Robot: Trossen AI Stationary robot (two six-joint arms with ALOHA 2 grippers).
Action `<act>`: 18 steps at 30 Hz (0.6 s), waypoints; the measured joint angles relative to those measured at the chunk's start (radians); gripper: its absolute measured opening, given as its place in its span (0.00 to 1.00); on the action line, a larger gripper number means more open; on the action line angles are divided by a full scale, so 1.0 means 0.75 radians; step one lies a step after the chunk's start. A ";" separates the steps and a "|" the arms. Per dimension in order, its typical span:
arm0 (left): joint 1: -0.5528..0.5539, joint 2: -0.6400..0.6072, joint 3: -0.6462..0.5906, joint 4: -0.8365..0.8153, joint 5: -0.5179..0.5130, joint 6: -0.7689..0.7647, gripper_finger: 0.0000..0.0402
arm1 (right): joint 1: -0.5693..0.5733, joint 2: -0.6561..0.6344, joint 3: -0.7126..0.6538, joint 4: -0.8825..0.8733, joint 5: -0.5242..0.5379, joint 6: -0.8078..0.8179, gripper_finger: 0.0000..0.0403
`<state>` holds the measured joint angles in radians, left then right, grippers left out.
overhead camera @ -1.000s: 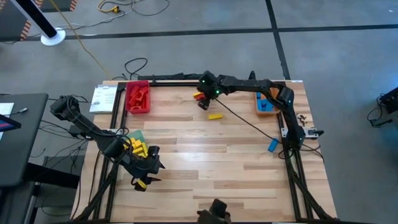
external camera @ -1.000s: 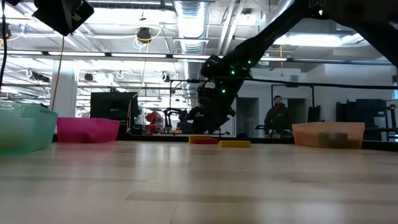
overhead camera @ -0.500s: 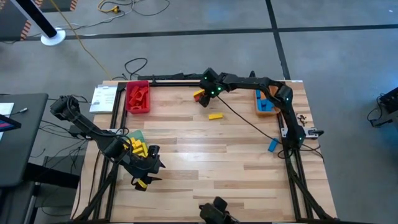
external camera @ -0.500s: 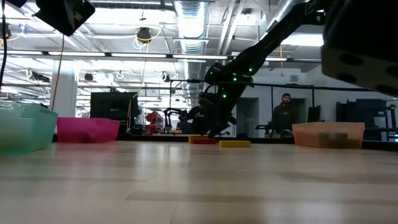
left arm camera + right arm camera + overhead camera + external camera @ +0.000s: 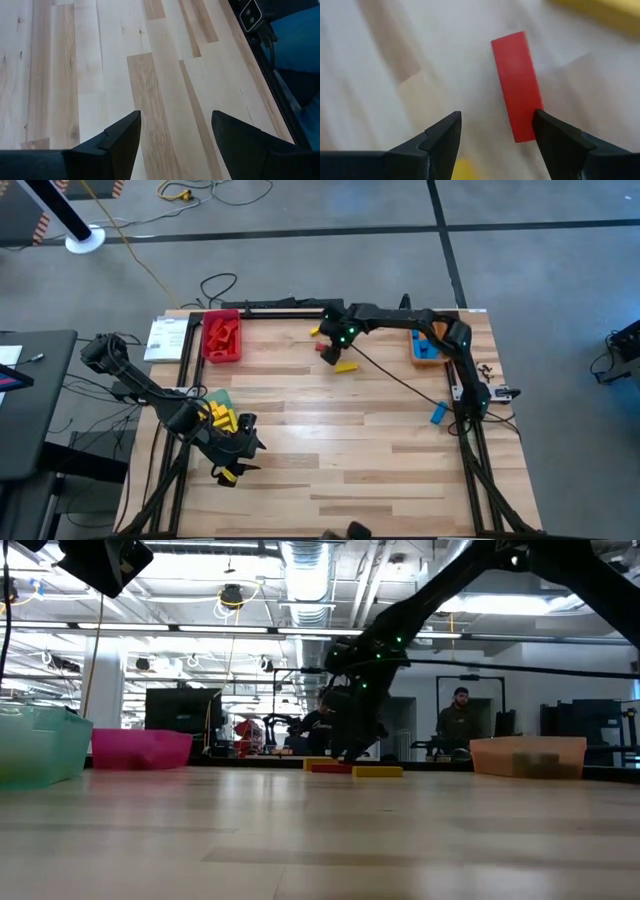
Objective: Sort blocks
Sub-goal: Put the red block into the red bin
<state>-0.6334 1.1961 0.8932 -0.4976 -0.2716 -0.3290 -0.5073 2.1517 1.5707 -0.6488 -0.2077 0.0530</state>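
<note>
The red block (image 5: pixel 517 86) lies flat on the worktop (image 5: pixel 330 440) near its far edge, just ahead of the right claw (image 5: pixel 496 131). In the right wrist view it sits off-centre, close to one finger and skewed across the gap. The right claw's fingers (image 5: pixel 440 137) stand spread and hold nothing.

To take the block cleanly, shift the right claw sideways until the block lies midway between the fingers, and turn the wrist so the fingers close across its narrow sides. Lower until the tips are near the wood, then close. A yellow block (image 5: pixel 346 366) lies just beside the red one; keep the fingers clear of it, or it is likely to be pushed away. Carry the red block to the red tray (image 5: pixel 222 337) at the far left.

The left claw (image 5: pixel 176 135) waits spread over bare wood near the front left corner, beside the green tray (image 5: pixel 221 396) with its yellow blocks (image 5: pixel 221 416).

In the high view the right arm covers most of the red block. A second yellow piece (image 5: pixel 315 332) shows just beyond the arm, partly covered; its full shape cannot be made out. The yellow shape at the right wrist view's edge is cut off. A blue block (image 5: pixel 438 413) lies near the right edge, well apart from the orange tray (image 5: pixel 428 356).
</note>
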 joint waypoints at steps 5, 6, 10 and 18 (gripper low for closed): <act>0.000 0.000 0.000 -0.001 0.000 0.004 0.59 | 0.070 -0.045 -0.007 -0.082 0.002 -0.012 0.67; 0.000 0.000 0.000 0.000 -0.001 0.004 0.59 | 0.082 -0.058 -0.010 -0.089 0.010 -0.014 0.67; 0.000 0.000 0.000 -0.001 -0.001 0.008 0.59 | 0.125 -0.137 -0.013 -0.082 0.118 -0.066 0.67; 0.000 0.000 0.000 0.003 -0.003 0.002 0.59 | 0.170 -0.145 -0.011 -0.075 0.217 -0.356 0.67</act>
<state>-0.6334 1.1961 0.8932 -0.4953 -0.2741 -0.3279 -0.3800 2.0427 1.5625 -0.7047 -0.0448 -0.2139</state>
